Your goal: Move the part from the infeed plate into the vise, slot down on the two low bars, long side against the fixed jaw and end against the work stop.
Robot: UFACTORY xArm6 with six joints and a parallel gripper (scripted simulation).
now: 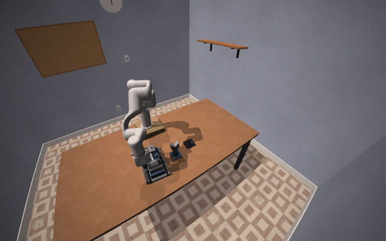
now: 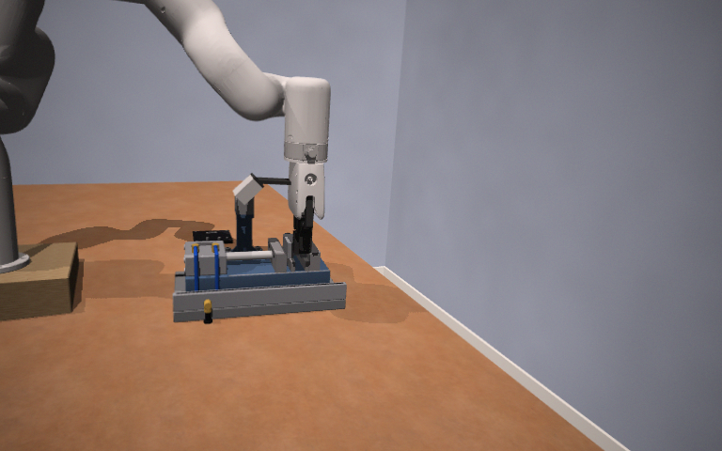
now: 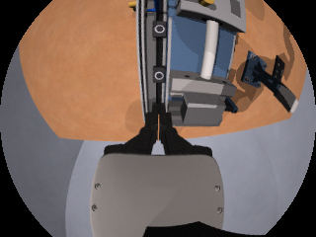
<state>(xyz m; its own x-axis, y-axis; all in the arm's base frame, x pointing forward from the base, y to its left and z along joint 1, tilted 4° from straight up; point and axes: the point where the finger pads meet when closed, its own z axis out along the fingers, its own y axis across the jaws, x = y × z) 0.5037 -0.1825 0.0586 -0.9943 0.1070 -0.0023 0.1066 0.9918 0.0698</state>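
Observation:
The vise [image 2: 255,276] stands on the table, with its air cylinder [image 2: 205,258] at the left and a white rod [image 3: 211,49] running to the moving jaw [image 2: 276,254]. My gripper [image 2: 303,241] points straight down with its fingers shut together and nothing between them. The fingertips [image 3: 160,118] are low at the near end of the gap between the jaws. A grey block [image 3: 200,109], which looks like the part, lies there on the fixed-jaw side. My fingers partly hide it, and I cannot tell whether they touch its end. The infeed plate [image 1: 189,143] is bare.
The V-block [image 2: 244,212] stands on its dark post just behind the vise; it also shows in the wrist view [image 3: 267,79]. A small yellow-and-black post [image 2: 207,310] stands at the vise's front rail. The arm's wooden base block [image 2: 37,279] is at the left, and the table edge is close on the right.

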